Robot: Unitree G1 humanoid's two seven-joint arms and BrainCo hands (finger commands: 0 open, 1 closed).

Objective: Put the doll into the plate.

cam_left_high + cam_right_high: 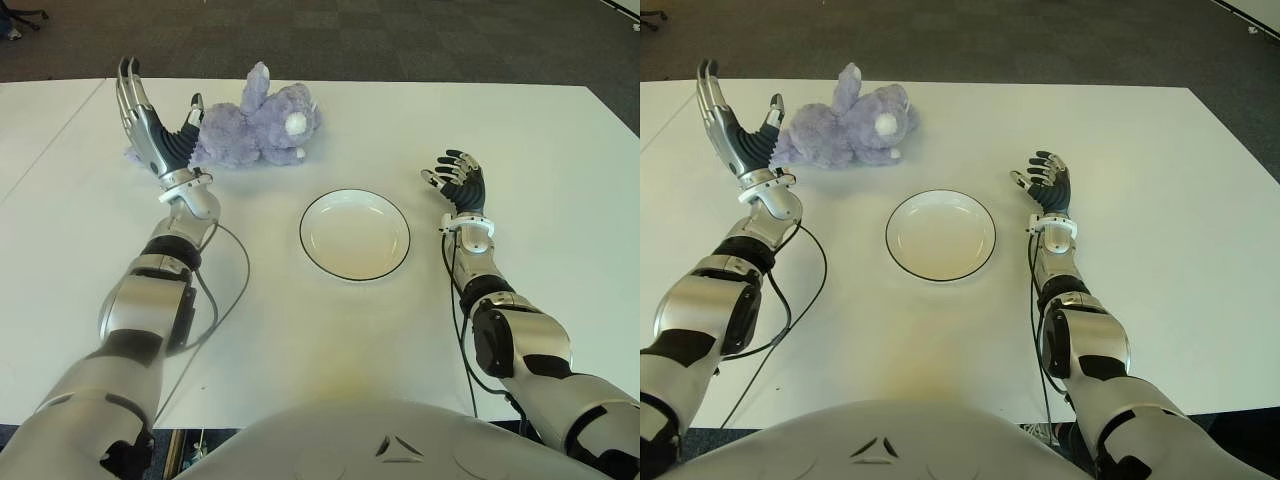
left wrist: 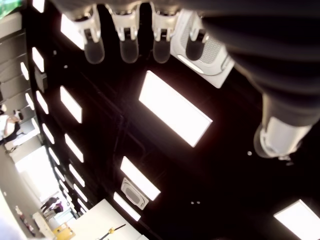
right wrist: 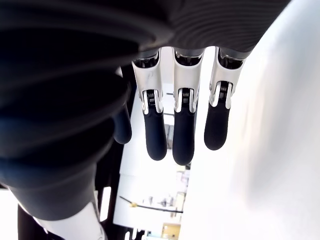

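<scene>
A purple plush doll lies on the white table at the back, left of centre. The white plate with a dark rim sits bare in the middle, in front of the doll and slightly right. My left hand is raised just left of the doll, fingers straight and spread, its thumb close to the plush and nothing held. In the left wrist view the fingertips point at the ceiling lights. My right hand shows right of the plate, fingers relaxed and holding nothing.
Dark carpet lies beyond the table's far edge. A black cable loops on the table beside my left forearm. Another cable runs along my right forearm.
</scene>
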